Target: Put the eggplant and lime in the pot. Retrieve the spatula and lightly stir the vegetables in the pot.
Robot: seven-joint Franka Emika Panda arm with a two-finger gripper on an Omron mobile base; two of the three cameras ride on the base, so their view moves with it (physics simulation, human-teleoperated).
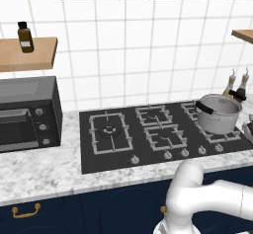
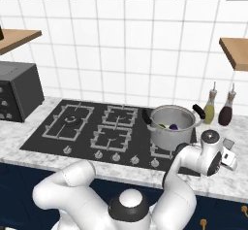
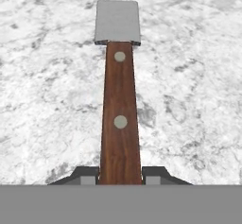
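The spatula [image 3: 120,105] has a brown wooden handle with two rivets and a flat grey blade [image 3: 117,21]. It lies along the marble counter [image 3: 47,76], pointing away from the hand. My gripper [image 3: 120,176] is shut on the near end of the handle, one fingertip [image 3: 86,175] pressed against each side. The hand [image 2: 224,157] hangs low over the counter, right of the stove. The silver pot [image 2: 172,127] stands on the right front burner, with the purple eggplant [image 2: 173,126] and the green lime [image 2: 161,125] inside it.
Two bottles [image 2: 218,108] stand by the wall, right of the pot. The black cooktop [image 1: 148,134] has knobs along its front edge. A dark toaster oven [image 1: 27,114] sits at the left. Wooden shelves [image 1: 27,53] hang on both sides.
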